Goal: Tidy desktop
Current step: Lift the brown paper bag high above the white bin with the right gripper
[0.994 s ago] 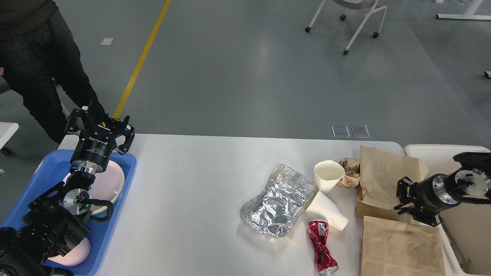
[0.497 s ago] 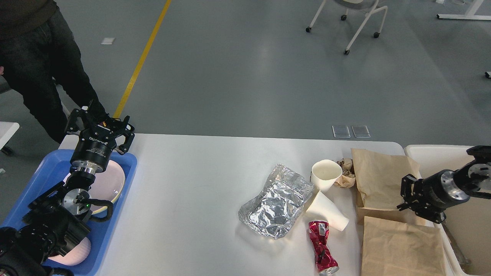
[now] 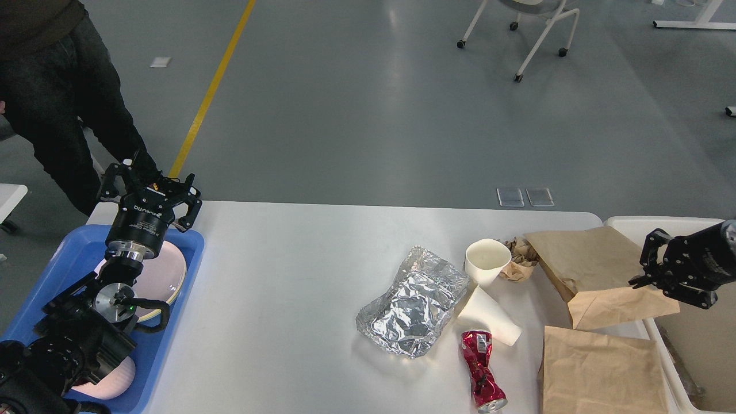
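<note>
The white desktop (image 3: pixel 299 270) holds a crumpled foil sheet (image 3: pixel 414 302), an upright paper cup (image 3: pixel 486 261), a paper cup lying on its side (image 3: pixel 489 316), a crushed red can (image 3: pixel 482 371) and a wad of brown paper (image 3: pixel 520 259). My right gripper (image 3: pixel 645 267) is shut on the right edge of a brown paper bag (image 3: pixel 592 264) and holds that end raised and tilted at the table's right edge. A second brown bag (image 3: pixel 601 371) lies flat at the front right. My left gripper (image 3: pixel 148 183) is open and empty above the far end of the blue tray (image 3: pixel 69 259).
The blue tray holds a pink plate (image 3: pixel 167 276) and another plate (image 3: pixel 112 382) partly under my left arm. A cream bin (image 3: pixel 632 224) stands beside the table's right edge. A person in dark clothes (image 3: pixel 63 98) stands at the far left. A wheeled chair (image 3: pixel 535 23) stands far behind.
My right gripper has moved right and up toward the cream bin, dragging the brown paper bag with it and turning it. The upright cup shifted slightly. My left arm has not moved.
</note>
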Motion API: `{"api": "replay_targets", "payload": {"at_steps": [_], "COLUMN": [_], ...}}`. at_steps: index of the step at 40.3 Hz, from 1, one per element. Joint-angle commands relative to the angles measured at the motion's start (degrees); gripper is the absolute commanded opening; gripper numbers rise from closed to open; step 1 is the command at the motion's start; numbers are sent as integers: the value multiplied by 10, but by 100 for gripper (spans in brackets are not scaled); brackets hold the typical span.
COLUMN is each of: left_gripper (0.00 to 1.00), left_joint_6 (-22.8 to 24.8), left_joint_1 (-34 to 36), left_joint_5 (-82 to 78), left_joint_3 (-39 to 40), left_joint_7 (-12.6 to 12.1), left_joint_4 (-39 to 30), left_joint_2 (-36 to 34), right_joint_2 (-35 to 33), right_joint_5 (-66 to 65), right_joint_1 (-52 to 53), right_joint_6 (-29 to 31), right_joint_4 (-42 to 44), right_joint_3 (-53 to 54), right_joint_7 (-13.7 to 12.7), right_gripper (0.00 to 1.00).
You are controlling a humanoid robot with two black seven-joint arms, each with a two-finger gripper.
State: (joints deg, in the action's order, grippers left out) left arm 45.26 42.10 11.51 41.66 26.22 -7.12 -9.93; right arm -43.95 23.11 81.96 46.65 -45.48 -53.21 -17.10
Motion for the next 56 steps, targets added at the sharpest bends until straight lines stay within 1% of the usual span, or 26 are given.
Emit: {"api": "replay_targets", "payload": {"at_steps": [1,11,15,17,24,31,41,43,44,47,52,56], "left_gripper": [96,96,96,96,96,96,96,96,96,96,96,96], "left_joint_6": [0,0,0,0,0,0,0,0,0,0,0,0], "left_joint_1": [0,0,0,0,0,0,0,0,0,0,0,0], "left_joint_5": [0,0,0,0,0,0,0,0,0,0,0,0], "left_joint_3": [0,0,0,0,0,0,0,0,0,0,0,0], "left_joint_7": [0,0,0,0,0,1,1,0,1,0,0,0], "left_joint_4": [0,0,0,0,0,0,0,0,0,0,0,0], "left_joint_2": [0,0,0,0,0,0,0,0,0,0,0,0], "right_joint_2": [-14,-24,-40,-54,-77,-98,-101,-101,-101,-105,-113,-116], "right_joint_5": [-1,-15,-16,-18,-44,-63,-73,-73,-73,-73,-73,-75], "right_joint_1": [24,58,72,93,138,195,265,279,293,313,341,341], "right_joint_6": [19,30,33,50,79,84,84,84,84,84,84,84], "right_joint_4": [0,1,2,8,8,12,47,57,62,65,66,67], "right_joint_3": [-2,-3,-4,-4,-4,-5,-4,-4,-4,-4,-3,-4], "right_joint_7": [-1,-1,-2,-3,-3,-19,-26,-35,-44,-56,-65,-66], "right_gripper": [0,0,0,0,0,0,0,0,0,0,0,0]}}
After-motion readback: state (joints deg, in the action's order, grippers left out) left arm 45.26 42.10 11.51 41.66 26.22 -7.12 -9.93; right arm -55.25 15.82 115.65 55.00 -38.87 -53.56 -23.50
